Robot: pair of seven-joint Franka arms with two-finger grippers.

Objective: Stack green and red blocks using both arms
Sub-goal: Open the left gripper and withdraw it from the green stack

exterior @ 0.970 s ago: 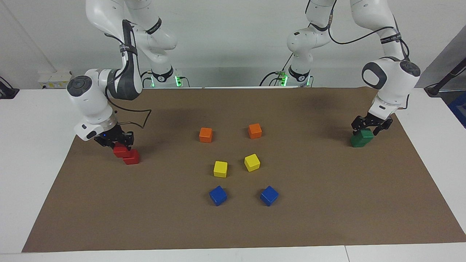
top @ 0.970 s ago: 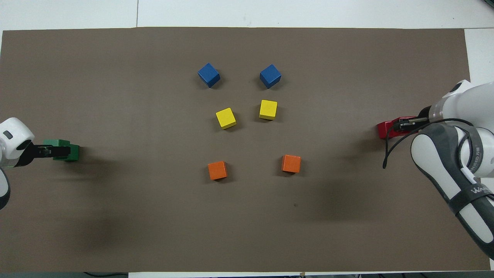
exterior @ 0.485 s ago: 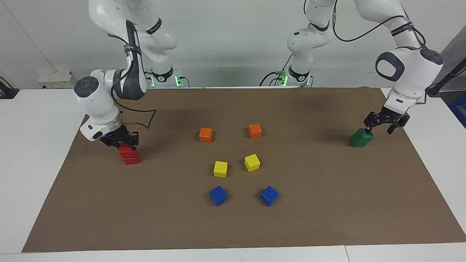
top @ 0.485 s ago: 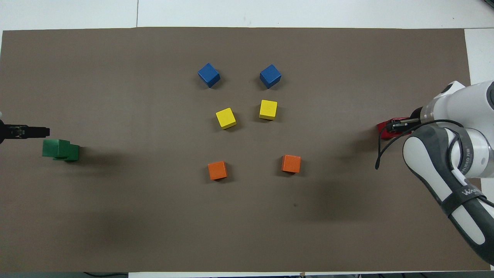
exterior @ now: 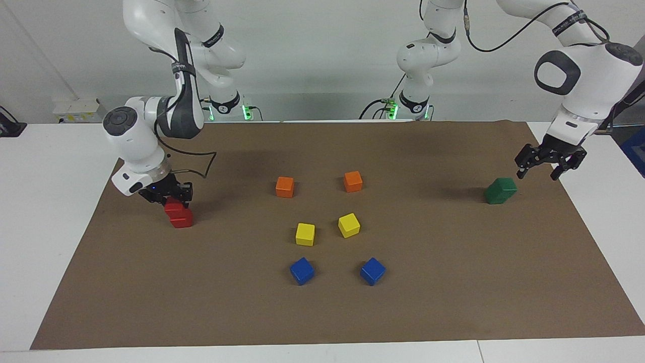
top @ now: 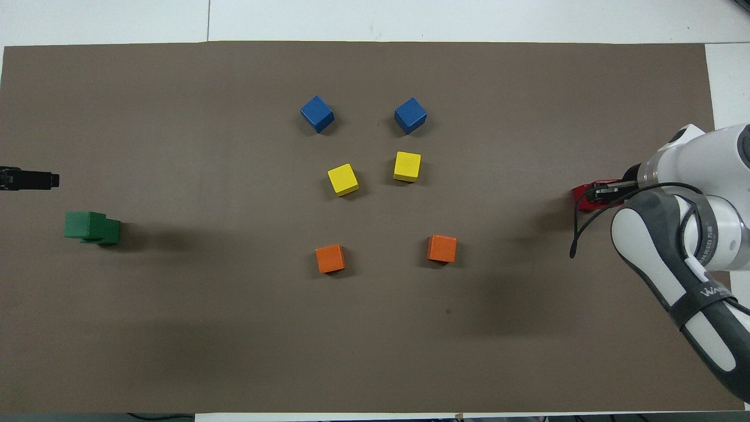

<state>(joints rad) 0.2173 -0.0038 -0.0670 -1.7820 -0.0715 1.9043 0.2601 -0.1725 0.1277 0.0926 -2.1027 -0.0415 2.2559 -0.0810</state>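
Observation:
Two red blocks stand stacked near the right arm's end of the mat: the upper red block point(exterior: 174, 205) rests on the lower red block point(exterior: 182, 219). My right gripper point(exterior: 170, 197) is shut on the upper red block; the stack also shows in the overhead view point(top: 586, 192), partly covered by the gripper point(top: 609, 190). Two green blocks stand stacked point(exterior: 501, 190) near the left arm's end, also in the overhead view point(top: 91, 227). My left gripper point(exterior: 537, 175) is open and empty, up in the air over the mat's edge beside the green stack, clear of it point(top: 35, 179).
In the mat's middle lie two orange cubes point(exterior: 284, 186) point(exterior: 352, 181), two yellow cubes point(exterior: 305, 234) point(exterior: 348, 225) and two blue cubes point(exterior: 302, 270) point(exterior: 372, 270), each apart from the others. The brown mat point(exterior: 453, 282) covers most of the white table.
My left gripper rose away from the stack. My right gripper moved the red block a little further over the other red block and then stayed still.

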